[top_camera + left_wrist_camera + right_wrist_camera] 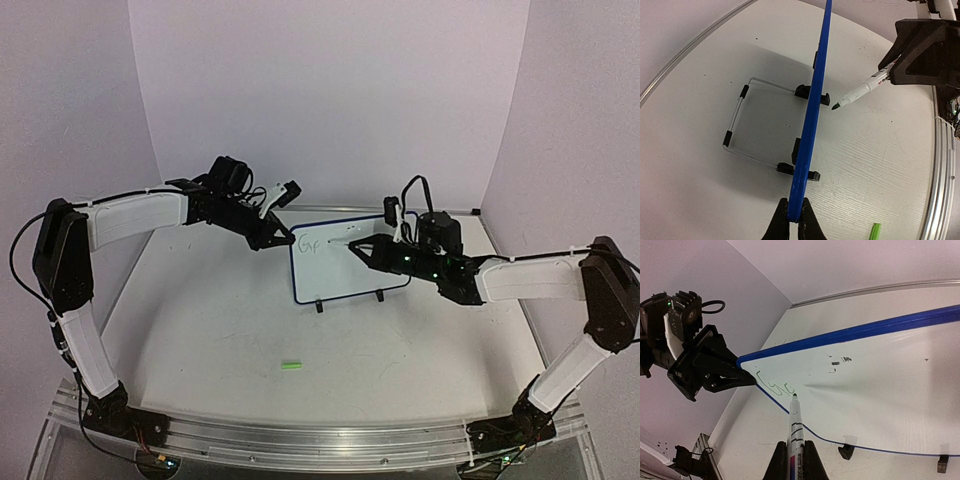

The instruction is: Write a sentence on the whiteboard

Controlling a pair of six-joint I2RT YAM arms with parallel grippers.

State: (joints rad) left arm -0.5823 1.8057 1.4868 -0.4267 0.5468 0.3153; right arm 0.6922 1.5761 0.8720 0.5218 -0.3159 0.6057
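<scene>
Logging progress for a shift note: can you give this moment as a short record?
left gripper: shut on whiteboard, upper corner
right gripper: shut on marker, tip at the whiteboard
sentence: only first green letters, near the held corner
cap: green, lying on table in front of whiteboard

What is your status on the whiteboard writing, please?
Left tool shut on whiteboard edge, steadying it. Right tool shut on marker, tip at board. Sentence barely begun, first letters only. Green cap lies clear.
</scene>
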